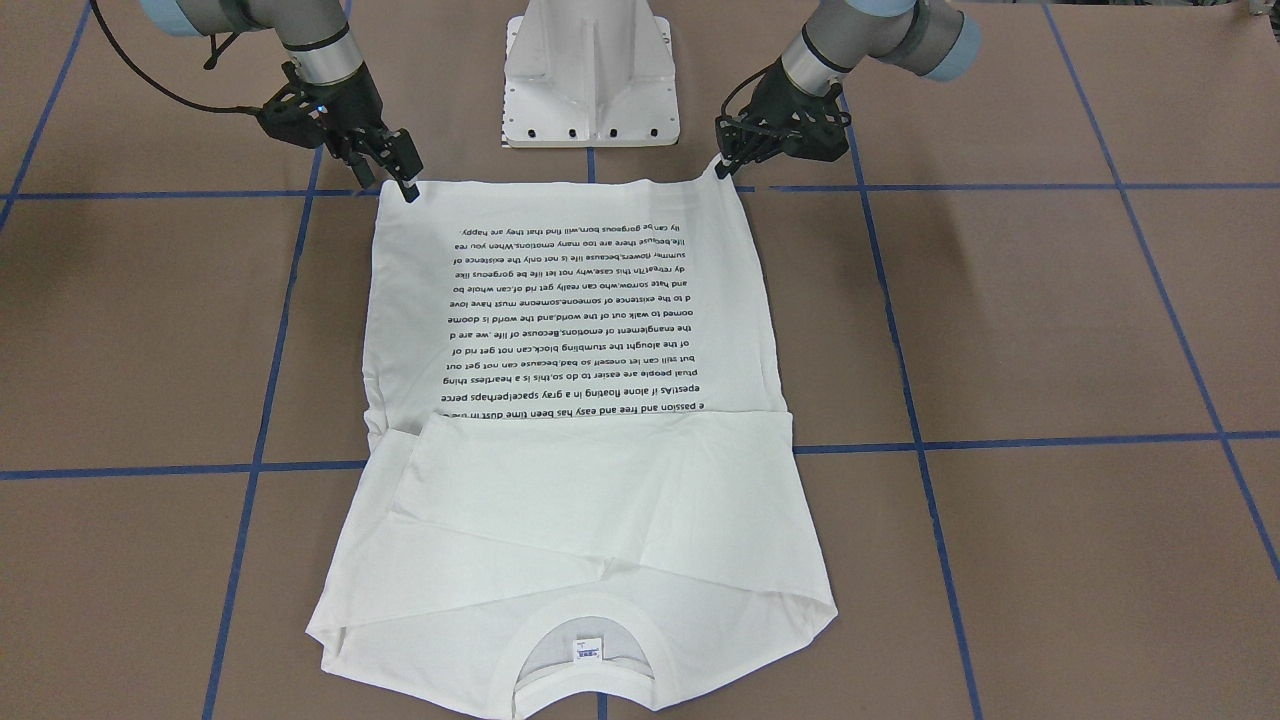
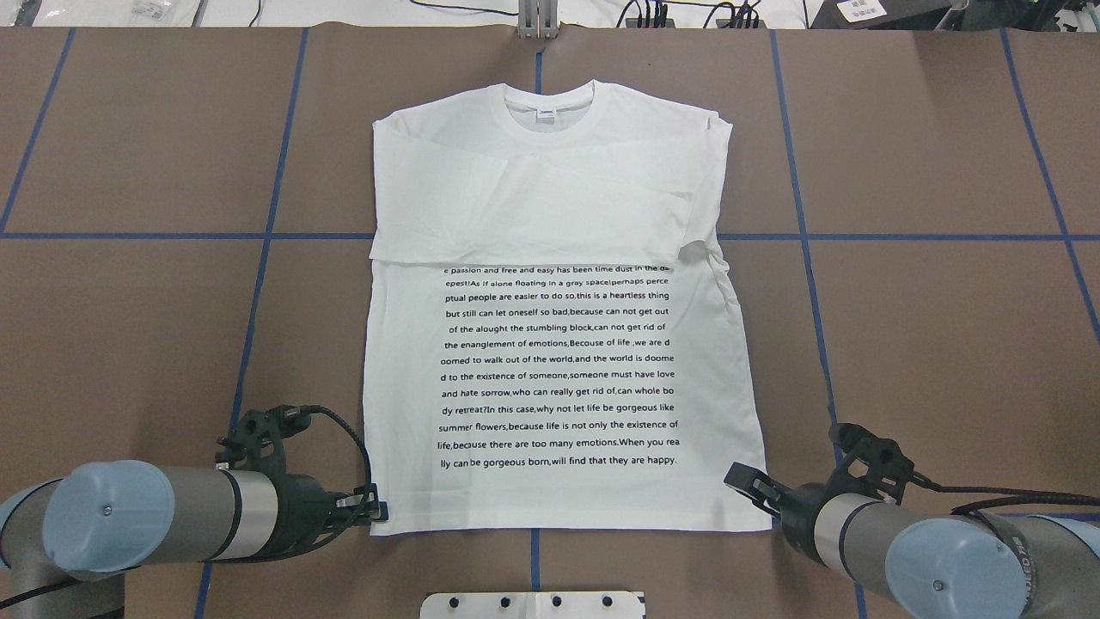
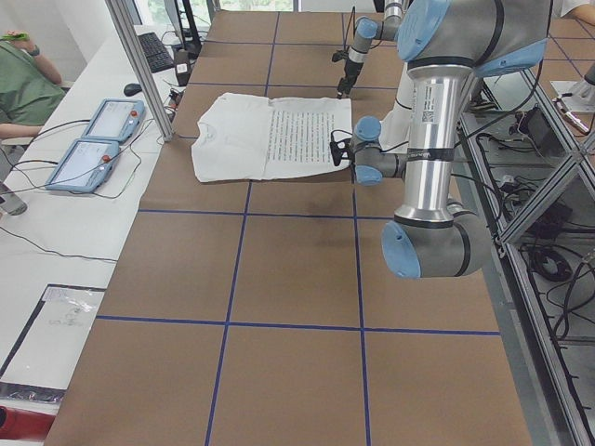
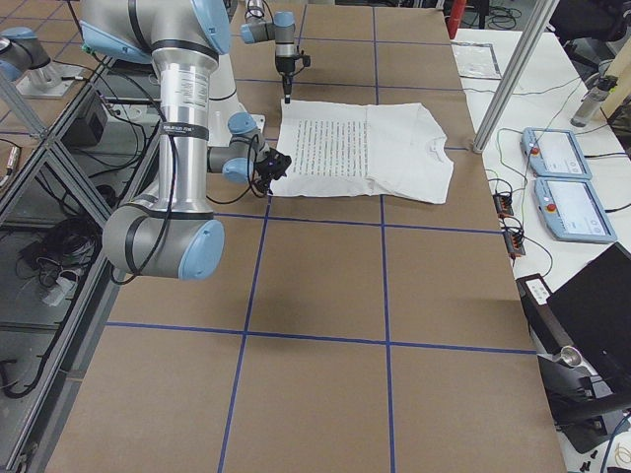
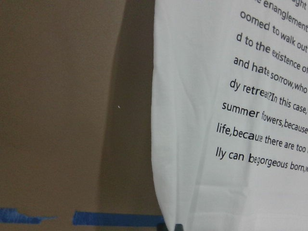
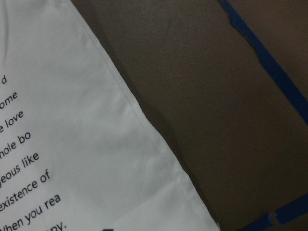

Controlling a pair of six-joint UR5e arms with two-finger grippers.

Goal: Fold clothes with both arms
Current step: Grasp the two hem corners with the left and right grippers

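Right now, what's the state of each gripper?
Left gripper: shut on the T-shirt, pinching a hem corner.
Right gripper: fingers at the other hem corner; open, not yet holding it.

Table [image 1: 1050,330]: brown covering; I read a grid of blue tape lines [image 1: 1000,440] across it.
Pedestal [image 1: 592,75]: white metal, bolted at the robot-side edge, mid-table.
Tablets [image 3: 114,119]: two, side by side on the white bench beside the table, cables trailing.
Post [image 3: 139,65]: aluminium upright, just beside the tablets.
Operator [image 3: 23,88]: I see green clothing at the frame edge only.
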